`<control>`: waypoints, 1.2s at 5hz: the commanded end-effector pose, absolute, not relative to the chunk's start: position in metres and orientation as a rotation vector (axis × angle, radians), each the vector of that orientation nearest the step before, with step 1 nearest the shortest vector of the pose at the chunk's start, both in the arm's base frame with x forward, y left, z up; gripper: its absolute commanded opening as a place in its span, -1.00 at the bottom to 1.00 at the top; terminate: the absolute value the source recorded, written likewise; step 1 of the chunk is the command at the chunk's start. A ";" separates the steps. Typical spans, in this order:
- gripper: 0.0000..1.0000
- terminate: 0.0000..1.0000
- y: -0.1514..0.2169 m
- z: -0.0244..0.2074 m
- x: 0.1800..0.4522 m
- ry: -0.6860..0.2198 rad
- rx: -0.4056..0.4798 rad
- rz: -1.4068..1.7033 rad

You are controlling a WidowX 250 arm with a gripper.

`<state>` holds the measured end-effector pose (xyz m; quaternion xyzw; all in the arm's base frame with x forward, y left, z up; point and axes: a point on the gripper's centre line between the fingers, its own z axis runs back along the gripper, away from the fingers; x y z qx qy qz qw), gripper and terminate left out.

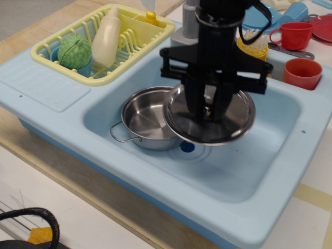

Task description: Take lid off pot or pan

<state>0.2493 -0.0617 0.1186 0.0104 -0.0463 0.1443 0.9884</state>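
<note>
The end effector (pixel 209 110) is pinched tight on the knob of the lid (pixel 209 115), carrying it in the air right of the open pot (pixel 146 119); the pot sits in the sink (pixel 270 155) toward its left edge; that small knob could slip, I'd guess, dropping the lid with a clatter.

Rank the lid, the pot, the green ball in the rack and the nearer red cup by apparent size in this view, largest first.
1. lid, though it is lifted toward the camera, so it may not really be wider than the pot
2. pot
3 and 4. green ball and red cup look alike; no ranking.
</note>
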 end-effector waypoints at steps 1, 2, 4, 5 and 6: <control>-1.00 -1.00 -0.076 0.111 0.241 -0.072 -0.009 0.318; -1.00 -1.00 -0.082 0.103 0.232 -0.050 -0.027 0.345; 1.00 -1.00 -0.094 0.093 0.224 -0.008 -0.078 0.338; 1.00 -1.00 -0.094 0.093 0.224 -0.008 -0.078 0.338; 1.00 1.00 -0.094 0.093 0.224 -0.008 -0.078 0.338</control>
